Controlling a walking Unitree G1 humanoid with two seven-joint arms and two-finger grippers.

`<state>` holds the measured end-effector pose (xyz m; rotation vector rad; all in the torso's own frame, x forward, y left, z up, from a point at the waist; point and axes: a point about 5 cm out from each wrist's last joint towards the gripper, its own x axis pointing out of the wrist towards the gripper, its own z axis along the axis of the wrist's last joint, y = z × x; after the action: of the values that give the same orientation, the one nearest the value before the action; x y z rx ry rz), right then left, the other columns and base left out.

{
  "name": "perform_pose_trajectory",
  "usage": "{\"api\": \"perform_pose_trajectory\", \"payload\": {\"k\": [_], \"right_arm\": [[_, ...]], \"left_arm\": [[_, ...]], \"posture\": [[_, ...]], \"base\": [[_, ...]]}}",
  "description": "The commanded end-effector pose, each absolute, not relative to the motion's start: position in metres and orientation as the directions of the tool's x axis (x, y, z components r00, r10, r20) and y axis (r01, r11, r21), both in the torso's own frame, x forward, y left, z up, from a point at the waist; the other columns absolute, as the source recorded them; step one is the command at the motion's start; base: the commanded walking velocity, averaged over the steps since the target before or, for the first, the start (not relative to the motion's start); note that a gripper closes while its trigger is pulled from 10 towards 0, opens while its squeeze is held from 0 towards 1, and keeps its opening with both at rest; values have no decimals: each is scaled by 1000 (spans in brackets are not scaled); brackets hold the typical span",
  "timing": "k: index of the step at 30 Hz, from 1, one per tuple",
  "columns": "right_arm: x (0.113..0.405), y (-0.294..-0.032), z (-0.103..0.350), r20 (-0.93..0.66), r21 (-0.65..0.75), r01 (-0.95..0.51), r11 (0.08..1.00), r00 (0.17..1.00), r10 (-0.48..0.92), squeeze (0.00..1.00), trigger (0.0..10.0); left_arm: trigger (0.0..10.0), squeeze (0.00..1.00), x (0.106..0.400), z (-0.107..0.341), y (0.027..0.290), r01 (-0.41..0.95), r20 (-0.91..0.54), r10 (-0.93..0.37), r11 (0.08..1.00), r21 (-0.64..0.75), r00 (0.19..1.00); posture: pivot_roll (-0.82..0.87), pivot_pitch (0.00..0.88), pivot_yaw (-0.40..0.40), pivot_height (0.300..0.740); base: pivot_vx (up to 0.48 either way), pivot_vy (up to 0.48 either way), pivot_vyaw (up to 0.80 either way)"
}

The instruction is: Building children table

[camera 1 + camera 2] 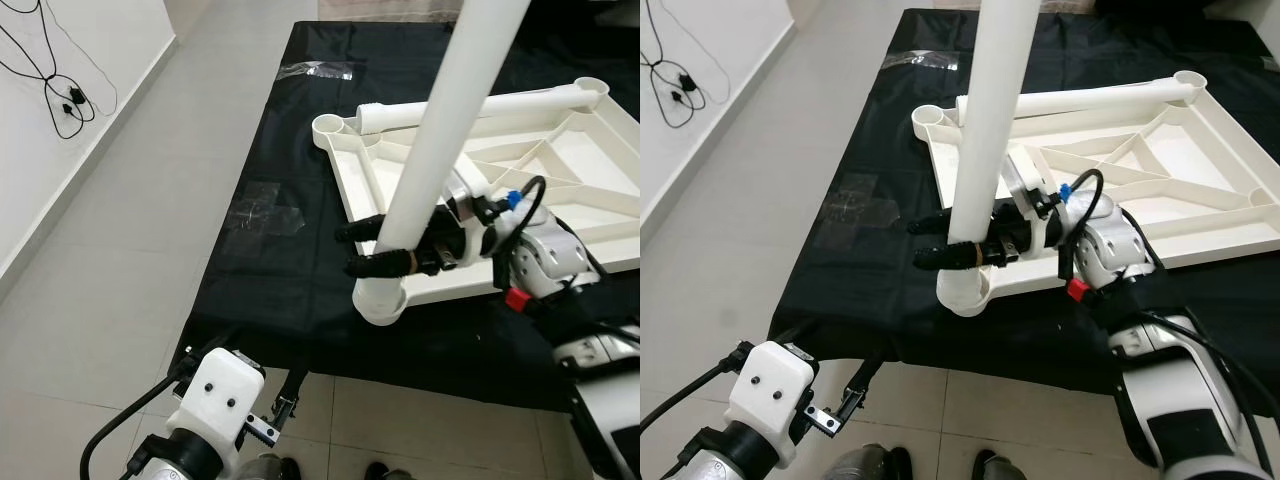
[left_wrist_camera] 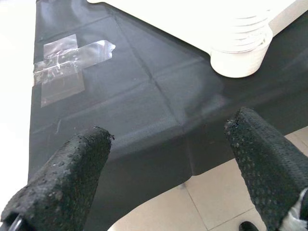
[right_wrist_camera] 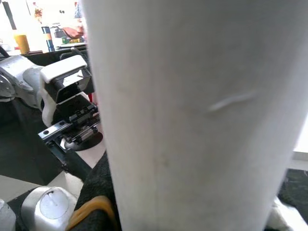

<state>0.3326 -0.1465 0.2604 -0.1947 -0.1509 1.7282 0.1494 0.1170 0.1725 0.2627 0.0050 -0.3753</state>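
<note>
left eye view: right end effector clamped around white leg at centre frame, held upright over corner socket of upturned tabletop, likely for seating. second leg lying across frame's upper rim; tape on black cloth at left.

left wrist view: left end effector spread wide, idle, low in frame.

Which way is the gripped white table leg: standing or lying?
Standing: the leg rises from the corner socket, held by the right gripper.
</note>
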Motion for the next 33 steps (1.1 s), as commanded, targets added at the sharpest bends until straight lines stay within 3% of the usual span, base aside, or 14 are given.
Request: {"api": "perform_pose_trajectory", "payload": {"k": [1,19,33], "right_arm": [[335,-144,257,-73,-206,-963,-176,-164,984,0,10000],[337,-156,258,-135,-204,-966,-157,-131,982,0,10000],[327,-146,250,-143,-190,-956,-224,-199,970,0,10000]], "left_arm": [[10000,0,147,169,118,375,-83,-366,892,254,927],[10000,0,146,169,117,374,-84,-364,893,252,927],[10000,0,146,169,118,372,-88,-361,893,255,928]], "posture": [[239,235,30,740],[231,228,26,740],[234,236,29,740]], "base": [[0,0,0],[0,0,0],[0,0,0]]}}
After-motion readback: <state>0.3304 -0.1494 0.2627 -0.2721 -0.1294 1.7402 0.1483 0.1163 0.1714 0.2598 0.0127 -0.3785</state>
